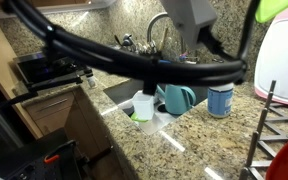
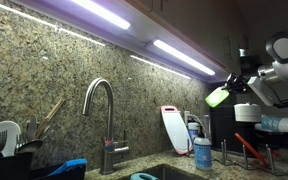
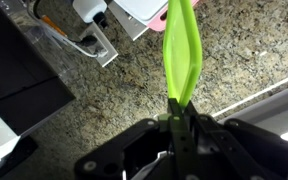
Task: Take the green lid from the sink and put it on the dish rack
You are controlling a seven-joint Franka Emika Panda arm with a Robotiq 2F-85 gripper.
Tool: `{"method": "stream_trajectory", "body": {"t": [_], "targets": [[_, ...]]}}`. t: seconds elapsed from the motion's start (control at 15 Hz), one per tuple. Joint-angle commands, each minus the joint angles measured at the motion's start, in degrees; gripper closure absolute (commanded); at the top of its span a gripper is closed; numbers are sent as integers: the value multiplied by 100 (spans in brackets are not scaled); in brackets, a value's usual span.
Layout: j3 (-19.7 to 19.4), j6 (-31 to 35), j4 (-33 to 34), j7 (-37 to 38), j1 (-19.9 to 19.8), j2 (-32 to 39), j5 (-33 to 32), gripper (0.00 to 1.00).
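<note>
The gripper (image 3: 178,112) has its jaws clamped on the green lid (image 3: 182,55), which is pale lime, translucent, seen edge-on and pointing toward 12 o'clock. In an exterior view it hangs in the air at 11 o'clock from the dish rack (image 2: 269,158).

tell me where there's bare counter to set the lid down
Bare granite counter lies beside the sink, bordered by the dish rack. Crowded behind: teal jug, white-lidded jar.
</note>
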Motion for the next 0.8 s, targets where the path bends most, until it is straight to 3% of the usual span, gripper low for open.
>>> {"method": "stream_trajectory", "body": {"t": [0.0,0.47,0.53,0.73], "targets": [[-57,-56,-58,-83,-31,100,49,98],[-144,272,226,55,27,356,51,98],[-188,44,36,17,8,281,-18,93],[-193,84,91,20,22,324,-20,93]]}}
